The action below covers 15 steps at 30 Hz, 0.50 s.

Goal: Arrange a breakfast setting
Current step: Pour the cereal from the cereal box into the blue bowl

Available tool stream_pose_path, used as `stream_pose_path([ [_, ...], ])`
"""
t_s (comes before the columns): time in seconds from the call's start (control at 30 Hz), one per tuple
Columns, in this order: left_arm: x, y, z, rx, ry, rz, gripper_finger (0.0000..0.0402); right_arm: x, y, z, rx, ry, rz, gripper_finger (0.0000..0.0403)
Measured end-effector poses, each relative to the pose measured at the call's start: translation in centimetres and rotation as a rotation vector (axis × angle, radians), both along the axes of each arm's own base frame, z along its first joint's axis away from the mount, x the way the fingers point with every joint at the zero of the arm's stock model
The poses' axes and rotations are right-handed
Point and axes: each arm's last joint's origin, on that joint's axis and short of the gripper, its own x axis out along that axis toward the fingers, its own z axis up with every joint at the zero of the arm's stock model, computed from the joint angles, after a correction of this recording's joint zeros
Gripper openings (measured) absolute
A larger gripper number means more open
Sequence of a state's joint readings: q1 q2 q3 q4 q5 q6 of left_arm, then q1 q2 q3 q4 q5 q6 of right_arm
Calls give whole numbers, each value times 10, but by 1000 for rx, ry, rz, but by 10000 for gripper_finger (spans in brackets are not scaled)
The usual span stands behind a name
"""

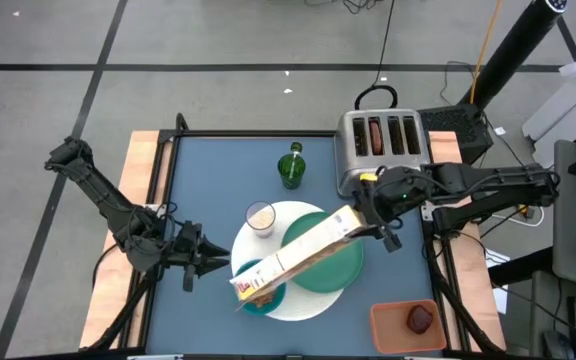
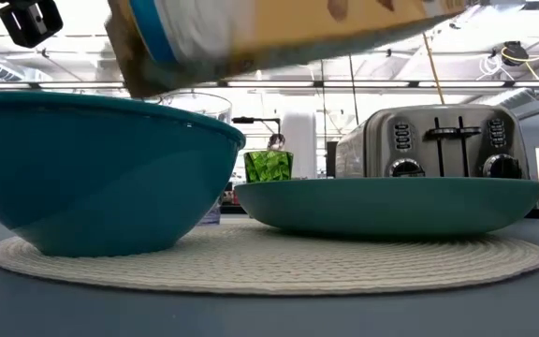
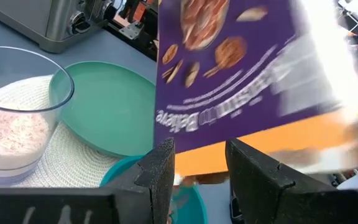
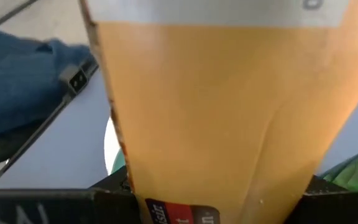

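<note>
A cereal box point(image 1: 298, 255) with a purple front point(image 3: 229, 74) slants across the green plate point(image 1: 336, 268), its lower end over the teal bowl point(image 1: 271, 298). Both dishes rest on the white woven disc point(image 1: 258, 250), as does a clear glass point(image 1: 260, 217) holding something white. My right gripper point(image 1: 370, 214) is shut on the box's upper end. My left gripper point(image 1: 220, 262) is open just left of the bowl, its fingers point(image 3: 160, 168) pointing at the box and touching nothing. The dark-red fruit point(image 1: 421, 318) lies in an orange tray. A brown piece of bread or bagel shows in the toaster. My right gripper pinches the cereal box near its upper end point(image 1: 353, 222) between its two fingers, one on each side of the orange face point(image 4: 229, 124). The fingers come from the table's right. The box is lifted clear and tilted, its lower end point(image 2: 251, 37) above the bowl.
A steel toaster point(image 1: 383, 145) stands at the back right. A green glass point(image 1: 291, 168) stands behind the disc. The orange tray point(image 1: 388, 328) sits at the front right corner. Bare blue tabletop point(image 1: 208, 180) lies at the back left.
</note>
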State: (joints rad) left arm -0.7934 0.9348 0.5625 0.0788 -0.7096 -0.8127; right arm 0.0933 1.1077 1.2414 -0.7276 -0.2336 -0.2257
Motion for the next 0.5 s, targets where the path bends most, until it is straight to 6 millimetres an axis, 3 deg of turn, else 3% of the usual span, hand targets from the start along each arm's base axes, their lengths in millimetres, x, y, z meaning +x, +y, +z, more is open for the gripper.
stream_pose_path([
  [0.13, 0, 0, 0, 0, 0, 0, 149, 2, 0, -11, -3, 47, -3, 176],
  [0.5, 0, 0, 0, 6, -1, -2, 149, 4, 0, -8, -5, 6, 1, 176],
])
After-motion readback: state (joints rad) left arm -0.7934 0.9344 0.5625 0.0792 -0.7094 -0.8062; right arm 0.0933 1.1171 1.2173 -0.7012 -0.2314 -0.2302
